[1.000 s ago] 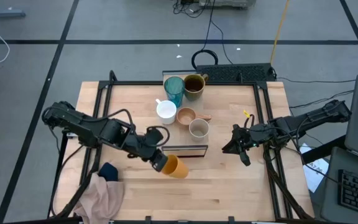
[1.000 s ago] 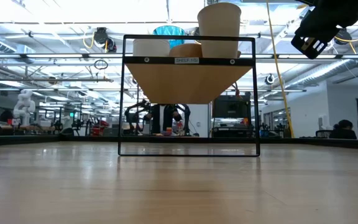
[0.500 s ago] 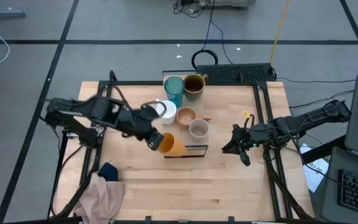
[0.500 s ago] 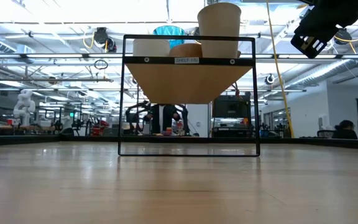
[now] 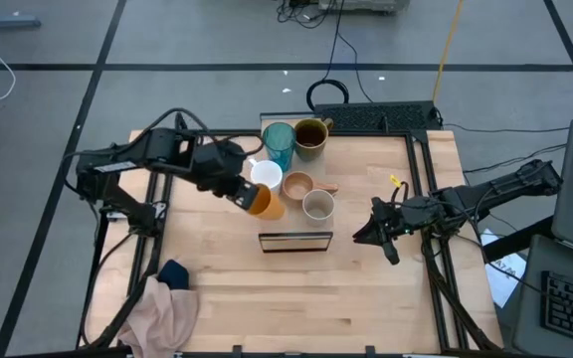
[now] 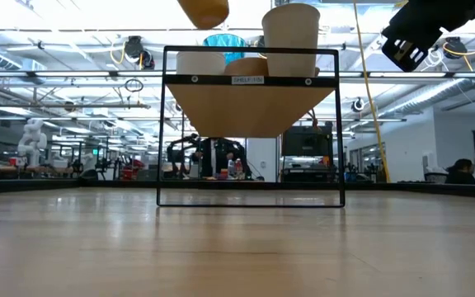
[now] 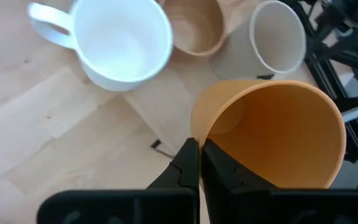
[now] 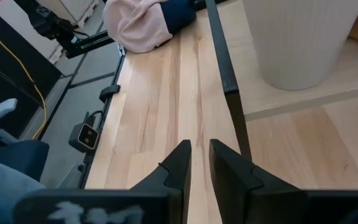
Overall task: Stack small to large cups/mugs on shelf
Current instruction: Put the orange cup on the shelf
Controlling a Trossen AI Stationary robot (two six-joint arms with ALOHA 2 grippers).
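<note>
My left gripper (image 5: pixel 246 196) is shut on the small orange cup (image 5: pixel 266 203), held in the air over the left edge of the shelf (image 5: pixel 292 225), beside the white mug (image 5: pixel 266 176). On the shelf's plank stand the teal tumbler (image 5: pixel 279 145), the dark olive mug (image 5: pixel 310 136), the tan wooden handled cup (image 5: pixel 298 185) and the beige cup (image 5: pixel 317 205). In the low view the orange cup (image 6: pixel 204 10) hangs above the shelf top (image 6: pixel 250 80). My right gripper (image 5: pixel 364 234) waits right of the shelf, a narrow gap between its fingers and nothing in it. My left gripper pinches the orange cup's wall at its rim (image 7: pixel 197 127), one finger (image 7: pixel 216 168) inside the cup and the other (image 7: pixel 186 163) outside. The fingers slant down from the table's left. The cup is lifted clear and tilted far over, its bottom pointing away from the gripper.
A pink cloth with a dark blue piece (image 5: pixel 165 298) lies at the table's near left corner. Black frame rails (image 5: pixel 418 199) run along the table's sides. A small yellow tag is on my right arm's cable, by the gripper. Bare wood stretches in front of the shelf.
My left gripper has carried the orange cup up and toward the far edge, from in front of the shelf's near end to over its left side by the white mug. The cup has risen into the top of the low view. It stays tilted in the shut fingers.
</note>
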